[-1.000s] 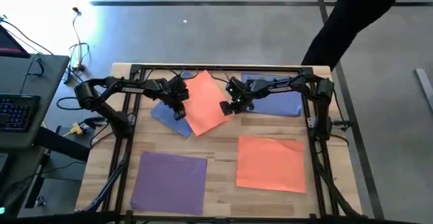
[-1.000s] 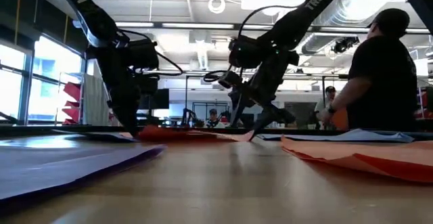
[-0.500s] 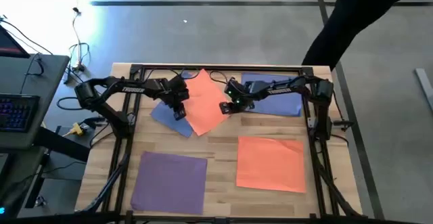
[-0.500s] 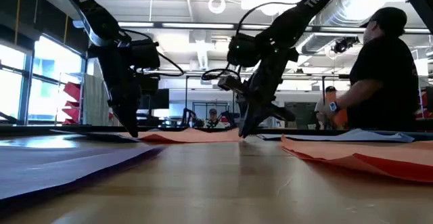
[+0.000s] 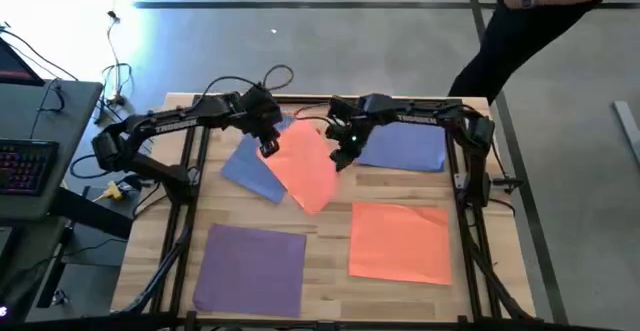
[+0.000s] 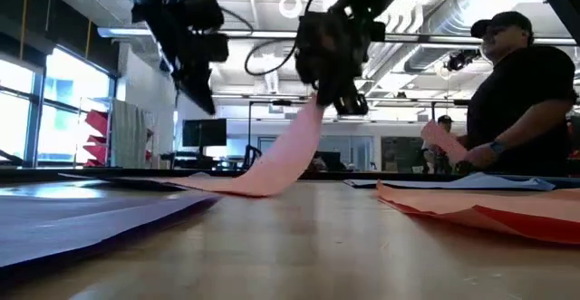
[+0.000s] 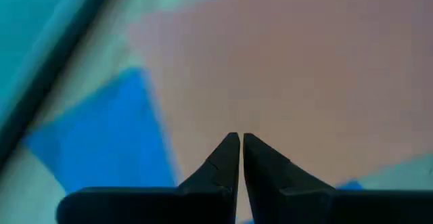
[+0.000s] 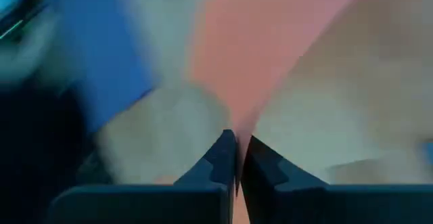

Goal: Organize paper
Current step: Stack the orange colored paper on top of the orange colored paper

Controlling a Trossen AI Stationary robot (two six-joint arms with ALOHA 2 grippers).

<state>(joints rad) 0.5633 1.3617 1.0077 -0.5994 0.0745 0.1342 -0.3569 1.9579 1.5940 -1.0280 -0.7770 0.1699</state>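
A salmon-orange sheet of paper (image 5: 305, 171) lies slantwise at the table's far middle, partly over a blue sheet (image 5: 248, 174). My right gripper (image 5: 341, 157) is shut on the orange sheet's right side and stands raised above the table. My left gripper (image 5: 268, 148) is shut and hangs in the air over the sheet's left edge. The low view shows nothing hanging from my left gripper (image 6: 207, 108). A pale blue sheet (image 5: 408, 147) lies flat at the far right, an orange one (image 5: 400, 241) at the near right and a purple one (image 5: 250, 267) at the near left. My right gripper pinches the orange sheet's right-hand edge (image 8: 237, 124) between its two fingers, coming from above and pointing down. It appears to be a single layer. That side is lifted, and the sheet slopes down in a slack curve to its left part (image 6: 237, 188), which rests on the table.
A black frame (image 5: 320, 100) runs around the table's edges, with cables at the far side. A person (image 6: 517, 101) stands beyond the table's far right corner. Bare wood (image 5: 325, 246) shows between the near sheets.
My right gripper has shut on the orange sheet's right edge and gone up, lifting that side while the sheet's left part stays on the table. My left gripper, shut throughout, has risen from the table and gone a little toward the far edge.
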